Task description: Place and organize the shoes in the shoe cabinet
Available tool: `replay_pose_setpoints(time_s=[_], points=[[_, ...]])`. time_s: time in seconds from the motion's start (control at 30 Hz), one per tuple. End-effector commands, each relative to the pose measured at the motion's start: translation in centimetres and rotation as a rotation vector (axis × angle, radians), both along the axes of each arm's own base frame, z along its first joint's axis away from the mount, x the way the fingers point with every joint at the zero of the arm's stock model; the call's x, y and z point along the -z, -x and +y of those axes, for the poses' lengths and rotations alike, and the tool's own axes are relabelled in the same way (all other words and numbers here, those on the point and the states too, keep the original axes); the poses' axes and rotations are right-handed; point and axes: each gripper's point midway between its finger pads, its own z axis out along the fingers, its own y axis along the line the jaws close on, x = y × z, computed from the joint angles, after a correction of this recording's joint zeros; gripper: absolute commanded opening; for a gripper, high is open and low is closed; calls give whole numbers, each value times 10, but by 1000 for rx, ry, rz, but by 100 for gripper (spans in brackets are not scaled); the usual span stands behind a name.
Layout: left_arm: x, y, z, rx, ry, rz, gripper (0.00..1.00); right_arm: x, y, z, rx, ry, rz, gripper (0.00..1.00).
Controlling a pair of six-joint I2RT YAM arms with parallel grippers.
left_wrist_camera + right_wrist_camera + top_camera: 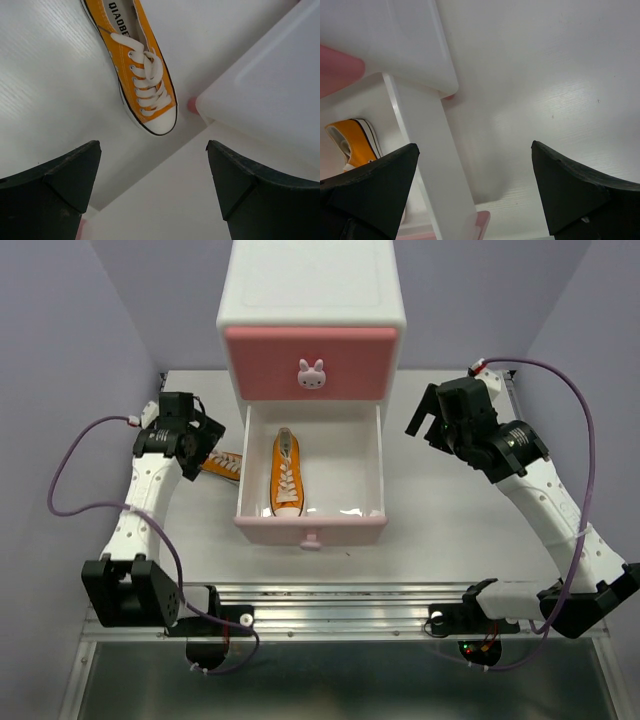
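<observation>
An orange shoe [286, 473] lies lengthwise in the open lower drawer [345, 530] of the cabinet [311, 290]. It is between the two hands, to the right of the left hand [203, 447] and well to the left of the right hand [425, 428]. From the right wrist, part of this shoe shows beyond the left finger [370, 190], past the drawer's side wall, which runs up between the fingers. A second shoe [137, 70] lies on the table [450, 530] just ahead of the left hand, toe towards it and clear of both fingers. The cabinet's corner is ahead of that hand, to its right. Both hands have their fingers wide apart and hold nothing. The upper drawer [260, 362] is closed, with a bunny knob [311, 373] at its middle.
</observation>
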Motion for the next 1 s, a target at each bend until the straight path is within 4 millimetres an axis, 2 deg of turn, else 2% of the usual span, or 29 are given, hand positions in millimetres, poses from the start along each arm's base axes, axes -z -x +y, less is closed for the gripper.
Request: replay_pose_setpoints(time_s=[0.0,0.03,0.17,0.2,0.23,0.37,0.5,0.57,0.63,0.67,0.7,0.73,0.77,0.8,0.93,0.97], points=[[7,-36,4,53,-40,-9,99,-24,1,-8,34,-22,-63,100],[10,-41,7,53,-53,2,99,-23,1,-9,38,-20,-59,100],[49,-57,8,39,-42,115,99,-23,5,-12,43,-5,-47,100],[57,-59,9,39,-45,130,99,-24,6,-15,51,3,-48,100],[71,-61,19,11,-45,163,99,-25,6,-17,55,7,-49,100],[101,-67,20,8,-36,242,99,-31,12,-24,59,38,-46,100],[116,-80,19,2,-26,257,98,-36,17,-29,65,49,-44,100],[125,-84,18,-4,-15,276,93,-37,20,-30,65,48,-42,100],[128,-86,19,-10,-17,289,77,-37,23,-33,73,48,-37,100],[131,-85,19,-12,-17,301,61,-38,26,-34,77,43,-41,100],[130,-86,20,-13,-18,297,51,-39,27,-35,79,38,-42,100],[129,-86,21,-15,-26,299,38,-40,27,-35,85,35,-44,100],[127,-84,22,-16,-29,304,12,-40,28,-36,90,30,-44,100],[125,-84,22,-15,-33,303,1,-40,29,-37,95,26,-46,100],[95,-81,32,-28,-78,250,0,-40,31,-36,101,3,-54,100],[79,-77,35,-35,-88,222,0,-40,31,-35,102,-7,-59,100]])
